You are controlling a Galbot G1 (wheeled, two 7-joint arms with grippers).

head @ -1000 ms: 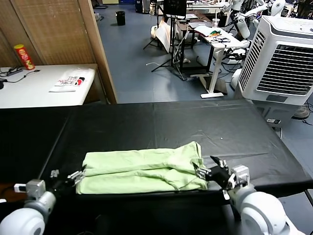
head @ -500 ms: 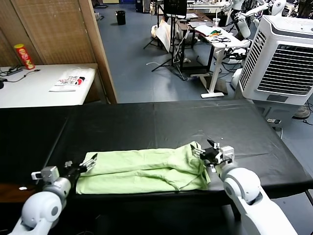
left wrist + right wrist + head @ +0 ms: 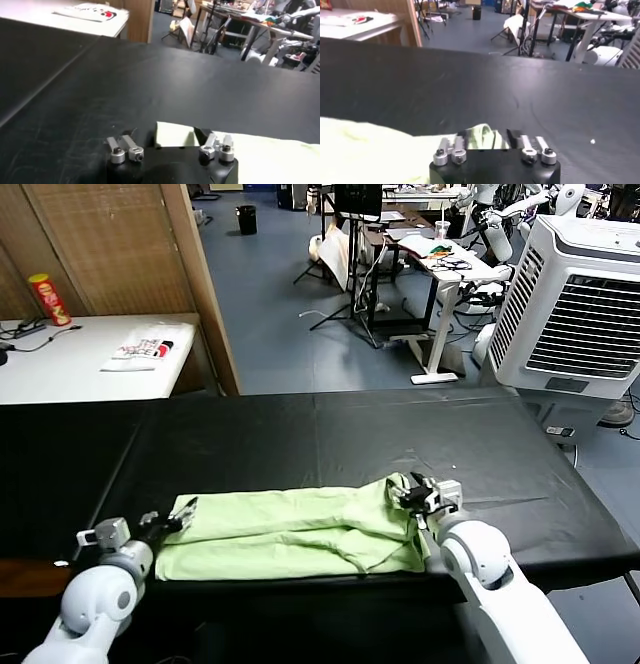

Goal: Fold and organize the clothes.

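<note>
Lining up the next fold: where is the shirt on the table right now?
In the head view the shirt lies folded lengthwise along the near edge of the black table, between the left tool and the right tool, one at each far corner.

Blue-grey floor (image 3: 270, 304), white side table (image 3: 60, 369), air cooler (image 3: 580, 309).

No legible text, label or sign anywhere.

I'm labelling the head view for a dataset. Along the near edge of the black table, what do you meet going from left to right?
Left gripper → green shirt → right gripper, all on the black table.
</note>
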